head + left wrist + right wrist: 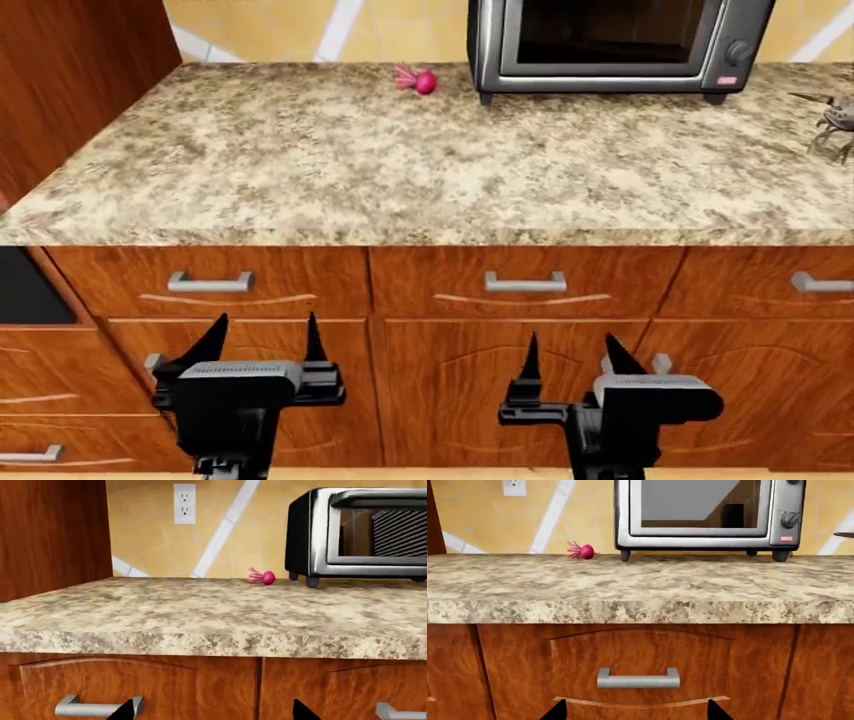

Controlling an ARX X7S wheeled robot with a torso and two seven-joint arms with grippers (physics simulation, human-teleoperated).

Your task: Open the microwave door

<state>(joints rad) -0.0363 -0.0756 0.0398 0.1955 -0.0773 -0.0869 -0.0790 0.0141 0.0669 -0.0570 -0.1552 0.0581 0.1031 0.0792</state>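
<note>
My left gripper (260,335) open, right gripper (571,352) open, both low before drawers (523,282). Microwave (607,45) door shut, far back on counter (400,170).

microwave (607,45) shut, counter (400,170) rear | left claw (260,345), right claw (574,360) spread, low

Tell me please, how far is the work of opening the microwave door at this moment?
Nothing looks done yet: the microwave door is shut. Nothing is in hand: the left end effector and right end effector hang open and empty before the lower cabinet drawers, below the counter. Everything is left: raising an arm, reaching the door, pulling it open.
</note>
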